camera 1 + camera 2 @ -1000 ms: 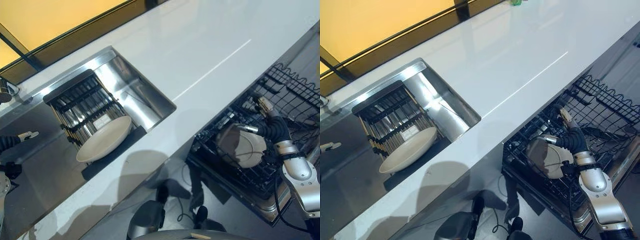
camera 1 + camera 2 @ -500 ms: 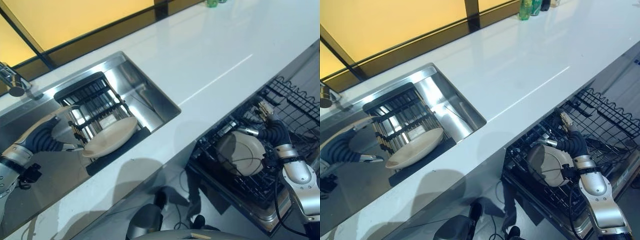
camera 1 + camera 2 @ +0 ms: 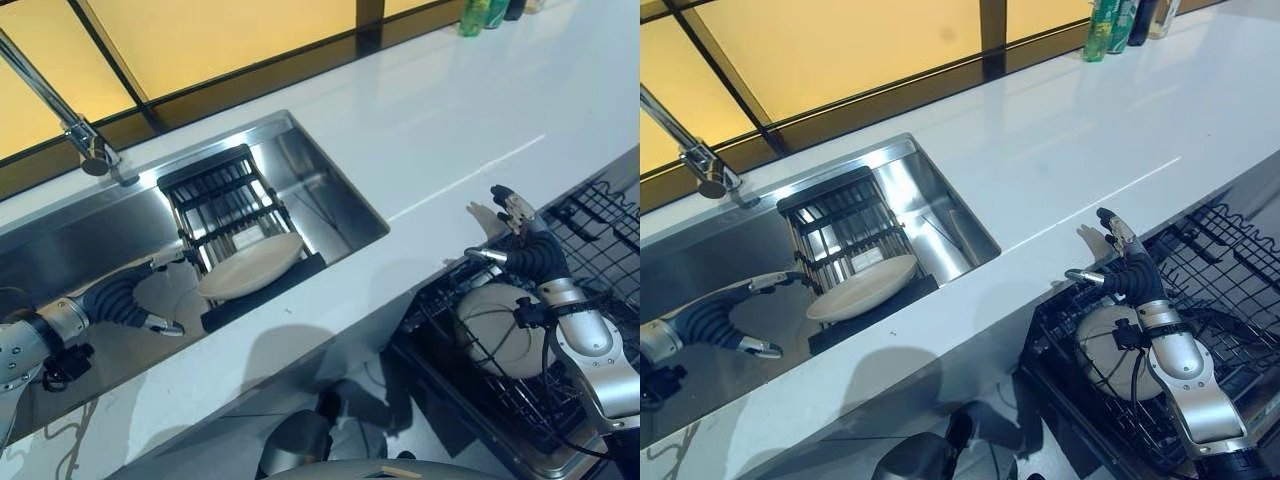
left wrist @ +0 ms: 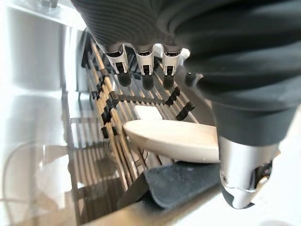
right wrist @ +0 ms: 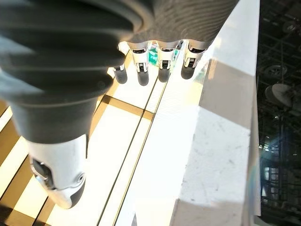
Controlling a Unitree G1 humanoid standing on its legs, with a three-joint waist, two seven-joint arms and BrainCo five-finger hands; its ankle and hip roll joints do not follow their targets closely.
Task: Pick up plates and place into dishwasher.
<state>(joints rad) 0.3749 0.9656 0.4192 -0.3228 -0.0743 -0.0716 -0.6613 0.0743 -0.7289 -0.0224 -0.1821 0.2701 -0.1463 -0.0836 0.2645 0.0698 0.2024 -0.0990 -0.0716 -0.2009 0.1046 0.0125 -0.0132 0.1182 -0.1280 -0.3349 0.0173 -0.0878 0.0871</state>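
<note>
From the head, a tap (image 3: 85,150) stands behind the sink (image 3: 330,190), where a cream plate (image 3: 250,266) lies tilted on a drying rack (image 3: 225,205), long axis along the counter (image 3: 440,130); another plate (image 3: 500,335) sits in the dishwasher rack (image 3: 590,220). The left wrist view shows the left hand (image 3: 150,300) beside the sink plate, fingers (image 4: 143,66) spread wide, empty. The right wrist view shows the right hand (image 3: 1120,262) at the counter edge, fingers (image 5: 160,61) straight, holding nothing.
</note>
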